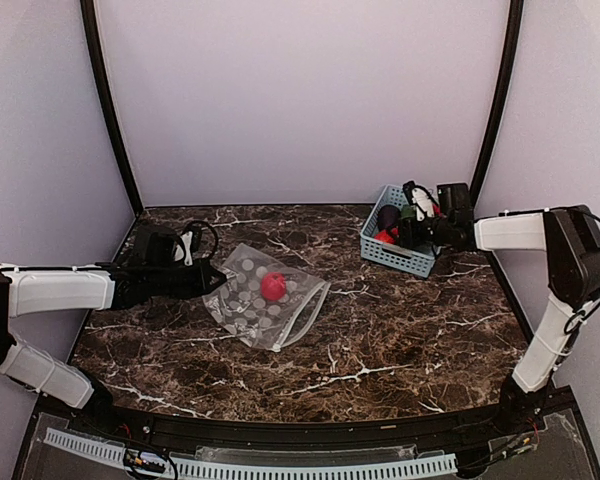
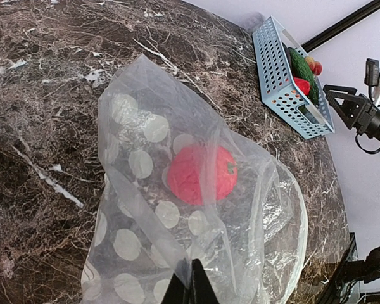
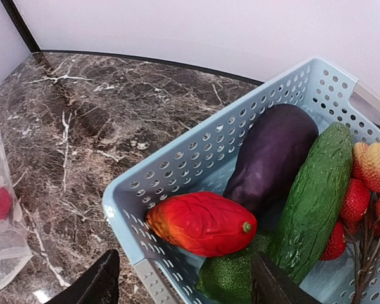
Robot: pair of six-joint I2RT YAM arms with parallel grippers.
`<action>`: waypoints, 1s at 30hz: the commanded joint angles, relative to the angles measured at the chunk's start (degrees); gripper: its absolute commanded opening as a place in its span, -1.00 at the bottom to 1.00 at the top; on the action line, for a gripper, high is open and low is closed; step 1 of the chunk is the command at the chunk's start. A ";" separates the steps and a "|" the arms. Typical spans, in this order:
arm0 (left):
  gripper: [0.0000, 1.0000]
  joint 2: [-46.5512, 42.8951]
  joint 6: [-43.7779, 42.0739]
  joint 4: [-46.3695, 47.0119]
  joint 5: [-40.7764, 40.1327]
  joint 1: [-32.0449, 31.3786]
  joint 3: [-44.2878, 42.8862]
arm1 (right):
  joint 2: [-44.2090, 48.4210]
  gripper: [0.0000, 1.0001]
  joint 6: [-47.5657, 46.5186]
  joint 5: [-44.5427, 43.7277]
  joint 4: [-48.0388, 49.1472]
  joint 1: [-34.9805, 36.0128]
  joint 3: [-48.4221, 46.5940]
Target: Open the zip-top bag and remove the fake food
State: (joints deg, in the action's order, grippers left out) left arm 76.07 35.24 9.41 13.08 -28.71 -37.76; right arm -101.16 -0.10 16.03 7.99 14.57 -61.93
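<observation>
The zip-top bag [image 1: 248, 305] lies flat left of centre, dotted face up, with one round red fake food [image 1: 273, 286] inside. My left gripper [image 1: 212, 280] is shut on the bag's left edge. In the left wrist view its fingertips [image 2: 190, 286] pinch the plastic [image 2: 253, 209] just short of the red piece [image 2: 201, 173]. My right gripper [image 1: 408, 232] is open and empty over the light-blue basket [image 1: 395, 255]. In the basket lie a red piece [image 3: 202, 223], the purple eggplant [image 3: 272, 155], a green cucumber [image 3: 316, 196] and red berries [image 3: 367, 168].
The basket [image 3: 177, 171] stands at the back right against the wall. The bag's corner shows at the left of the right wrist view [image 3: 0, 253]. Black frame posts [image 1: 110, 110] rise at both back corners. A cable [image 1: 202, 232] loops above the left wrist.
</observation>
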 commanded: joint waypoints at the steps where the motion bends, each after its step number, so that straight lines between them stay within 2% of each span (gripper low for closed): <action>1: -0.99 -0.31 -0.02 0.28 1.00 0.36 0.51 | 7.31 0.34 1.02 3.61 3.76 1.72 3.36; 10: -0.98 -1.08 0.29 0.26 1.07 0.34 1.05 | 14.45 0.23 5.13 8.34 11.51 14.88 18.92; 16: -0.98 -0.99 0.34 0.17 1.21 0.38 0.87 | 12.47 0.12 9.72 8.55 21.00 22.60 25.82; 23: -0.99 -1.31 0.49 0.06 1.29 0.33 0.89 | 4.30 0.06 12.22 7.97 30.93 27.34 26.45; 30: -0.98 -2.94 0.50 -1.50 1.60 0.32 0.67 | -4.66 0.03 12.03 7.68 34.26 30.09 21.07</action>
State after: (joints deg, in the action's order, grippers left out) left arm 75.77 35.42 9.32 14.15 -28.71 -37.71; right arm -102.06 11.09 24.03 36.23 43.40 -37.63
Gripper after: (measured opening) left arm 0.010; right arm 0.518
